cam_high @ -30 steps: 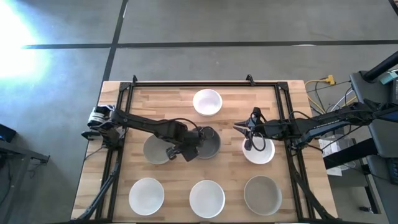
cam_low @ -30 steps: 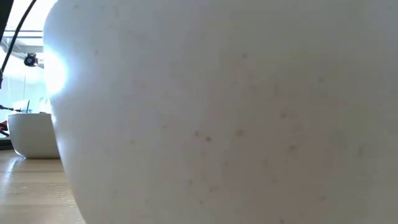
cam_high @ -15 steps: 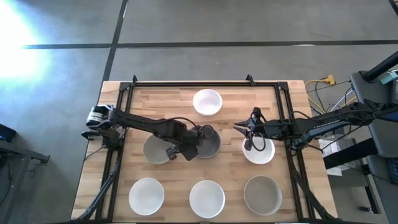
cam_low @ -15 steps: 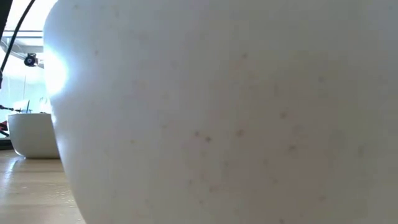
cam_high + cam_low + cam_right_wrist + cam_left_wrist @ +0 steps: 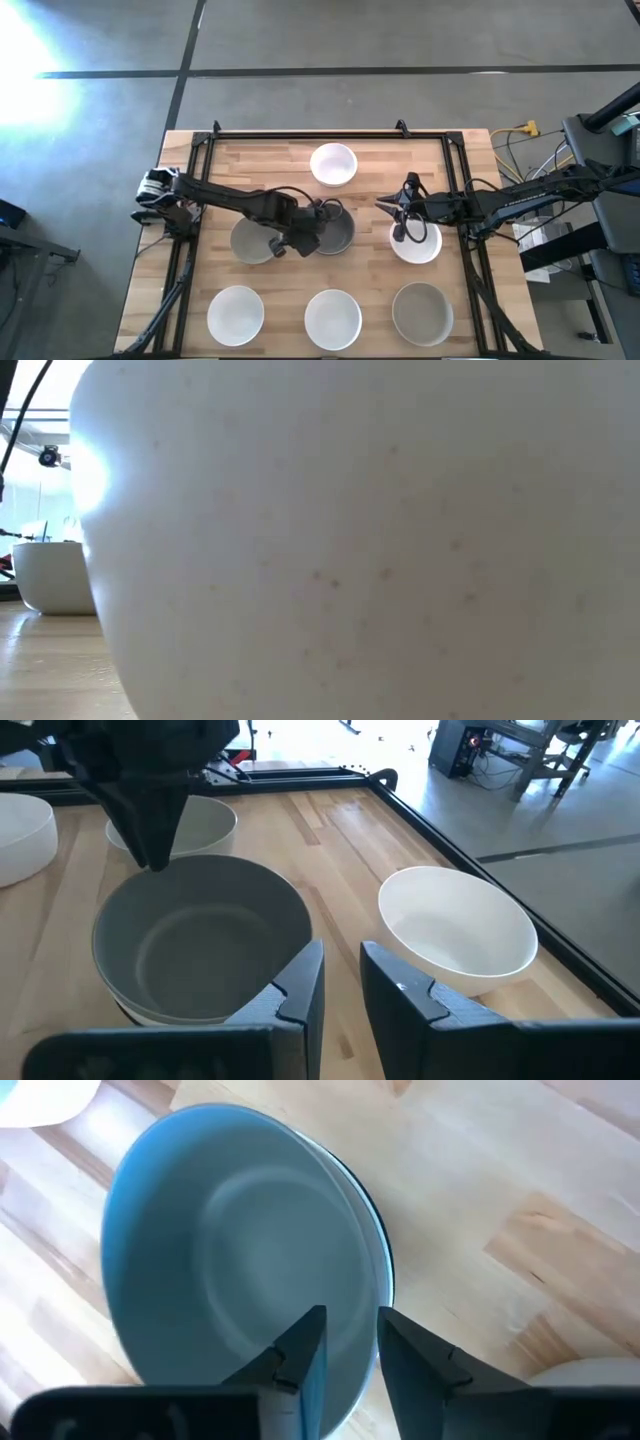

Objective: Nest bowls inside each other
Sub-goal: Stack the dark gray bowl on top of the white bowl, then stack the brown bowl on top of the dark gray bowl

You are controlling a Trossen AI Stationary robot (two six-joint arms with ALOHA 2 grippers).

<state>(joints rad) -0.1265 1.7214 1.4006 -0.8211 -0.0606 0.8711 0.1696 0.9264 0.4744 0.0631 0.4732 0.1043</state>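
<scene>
A grey bowl (image 5: pixel 338 228) tops a nested stack at the table's middle; a white and a black edge (image 5: pixel 372 1210) show under it. My left gripper (image 5: pixel 312 234) stands at this bowl's left rim, part open. The other bowls stand apart on their bases: white (image 5: pixel 333 164) far, grey (image 5: pixel 250 241) left, white (image 5: pixel 416 244) right, and two white (image 5: pixel 236 314) (image 5: pixel 333 318) and one grey (image 5: pixel 422 313) in the near row. My right gripper (image 5: pixel 400 233) hovers over the right white bowl's left rim, fingers nearly together, touching nothing. My left gripper has let go of the top grey bowl's rim (image 5: pixel 383 1290) on the side toward the table's left. One finger (image 5: pixel 300 1352) is inside the bowl and one (image 5: pixel 420 1365) outside. The fingers come from above, pointing down. The bowl sits upright in the stack on the table.
A black frame (image 5: pixel 330 134) runs round the wooden tabletop. In the low view a white bowl (image 5: pixel 350 540) fills nearly the whole picture, with another white bowl (image 5: pixel 55 575) behind it. Bare wood (image 5: pixel 260 170) lies between the far bowl and the left grey bowl.
</scene>
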